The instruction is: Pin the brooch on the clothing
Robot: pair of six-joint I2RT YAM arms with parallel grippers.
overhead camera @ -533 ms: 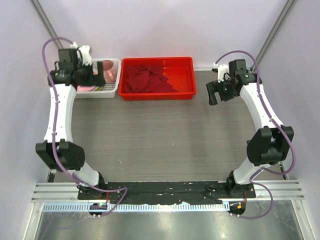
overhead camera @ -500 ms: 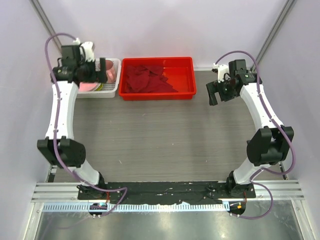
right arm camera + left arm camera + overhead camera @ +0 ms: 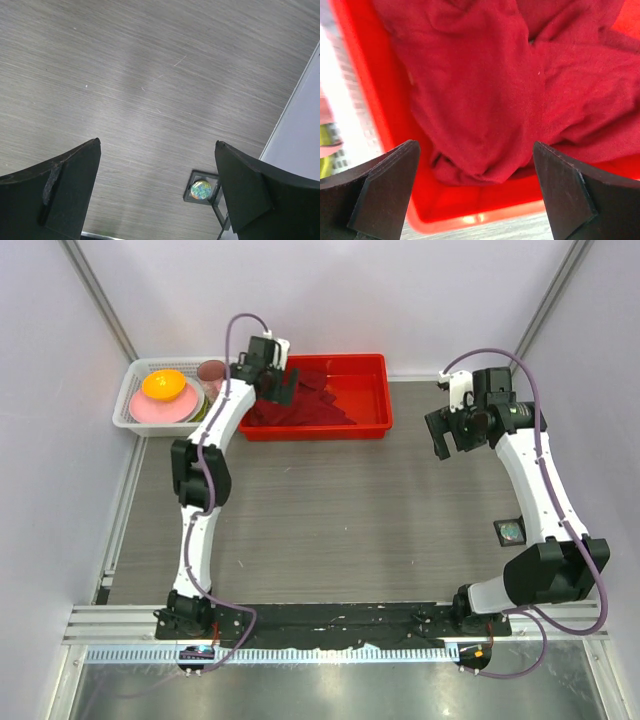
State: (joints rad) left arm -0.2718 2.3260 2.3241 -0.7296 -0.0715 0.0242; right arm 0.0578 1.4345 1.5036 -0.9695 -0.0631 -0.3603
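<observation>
The dark red T-shirt lies crumpled in the bright red tray. My left gripper hangs over the tray's left part, open and empty. In the left wrist view the shirt fills the space between the spread fingers of the gripper, above the tray's near rim. The brooch, a small round disc with a shimmering greenish face, sits in a small open black box on the table at the right. My right gripper is open and empty above bare table. In the right wrist view the brooch lies below the gripper.
A white basket at the back left holds an orange bowl on a pink plate and a brownish cup. The right wall runs close beside the brooch box.
My left arm has swung right from the white basket to over the red tray. My right arm has shifted slightly right, and the brooch box now shows on the table.
</observation>
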